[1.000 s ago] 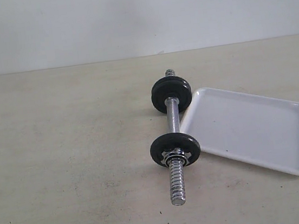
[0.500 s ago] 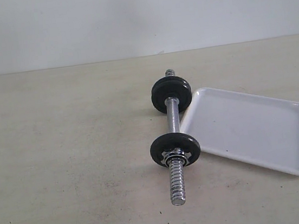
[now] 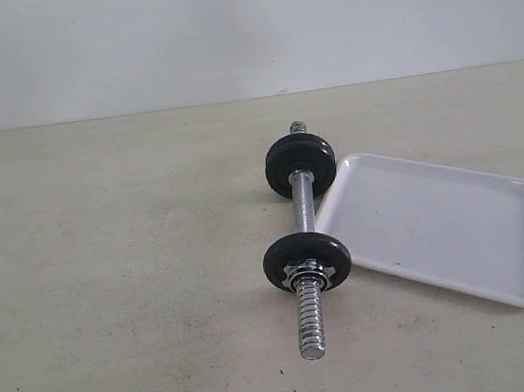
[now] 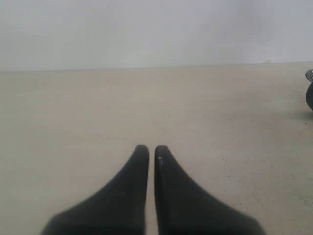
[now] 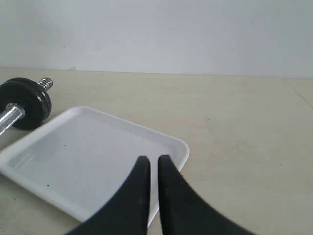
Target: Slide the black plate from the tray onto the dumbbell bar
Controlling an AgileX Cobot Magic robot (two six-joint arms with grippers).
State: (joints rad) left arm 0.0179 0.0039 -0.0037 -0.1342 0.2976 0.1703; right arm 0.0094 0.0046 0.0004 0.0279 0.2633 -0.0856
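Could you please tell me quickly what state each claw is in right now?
Left claw: closed, holding nothing.
Right claw: closed, holding nothing.

A beige tabletop [image 3: 115, 319], matte and faintly mottled with grey smudges, fills the exterior view from three o'clock round through six to nine. Above it, from ten through twelve to two o'clock, stands a plain pale grey-white wall [image 3: 222, 29], meeting the tabletop along a straight horizontal line.
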